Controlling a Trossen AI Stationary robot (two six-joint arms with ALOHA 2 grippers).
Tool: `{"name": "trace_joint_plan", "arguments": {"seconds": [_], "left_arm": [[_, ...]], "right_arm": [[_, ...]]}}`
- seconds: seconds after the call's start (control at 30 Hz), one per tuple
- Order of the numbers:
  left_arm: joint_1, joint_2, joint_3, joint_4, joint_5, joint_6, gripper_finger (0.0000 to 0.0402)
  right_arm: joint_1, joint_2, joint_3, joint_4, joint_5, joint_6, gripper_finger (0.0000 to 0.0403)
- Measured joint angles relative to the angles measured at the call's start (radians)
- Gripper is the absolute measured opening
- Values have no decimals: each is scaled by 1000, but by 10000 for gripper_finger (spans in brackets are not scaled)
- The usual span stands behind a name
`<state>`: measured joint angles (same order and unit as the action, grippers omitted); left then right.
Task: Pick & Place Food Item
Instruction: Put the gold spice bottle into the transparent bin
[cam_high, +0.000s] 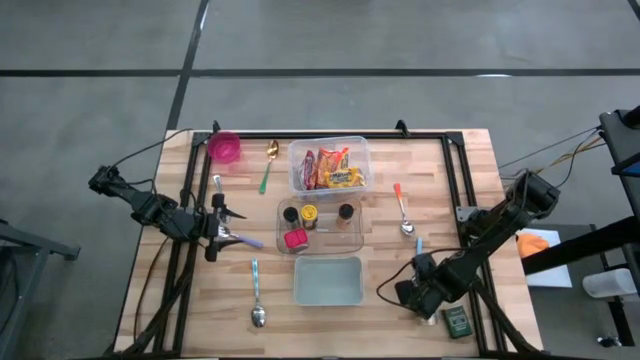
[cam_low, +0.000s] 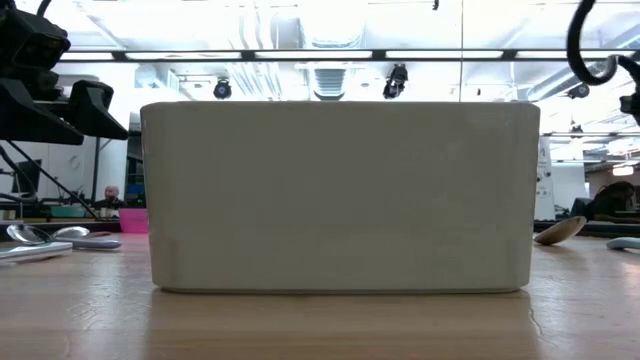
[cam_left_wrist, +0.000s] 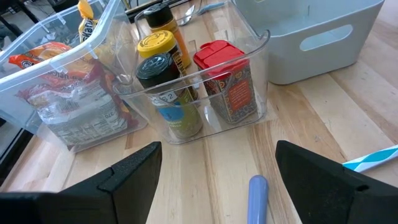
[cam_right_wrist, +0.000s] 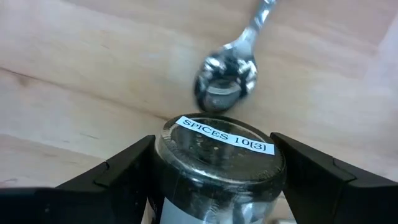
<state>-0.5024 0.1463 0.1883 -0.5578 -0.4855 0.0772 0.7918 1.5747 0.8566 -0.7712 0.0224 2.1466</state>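
While your right gripper (cam_right_wrist: 214, 180) sits near the table's front right corner, its fingers are closed around a spice jar (cam_right_wrist: 217, 165); you can see a clear glass body with dark contents, and a white label on its round base reading "SPICES 10[3]"; beyond the jar a metal spoon (cam_right_wrist: 227, 78) lies on the wooden table (cam_right_wrist: 74, 74). Your left gripper (cam_left_wrist: 214, 174) waits at the left side with its fingers wide apart and nothing between them, facing the clear bin (cam_left_wrist: 205, 93) of spice jars.
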Motion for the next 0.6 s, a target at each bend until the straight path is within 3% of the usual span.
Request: {"name": "trace_joint_plan", "arguments": {"seconds": [0.37,0.6], "left_arm": [[0,0,0,0,0,0,316],[0,0,0,0,0,0,316]], "right_arm": [[-16,-67,0,-19,159,-62,298],[-86,-85,0,-39,246,-179,281]]}}
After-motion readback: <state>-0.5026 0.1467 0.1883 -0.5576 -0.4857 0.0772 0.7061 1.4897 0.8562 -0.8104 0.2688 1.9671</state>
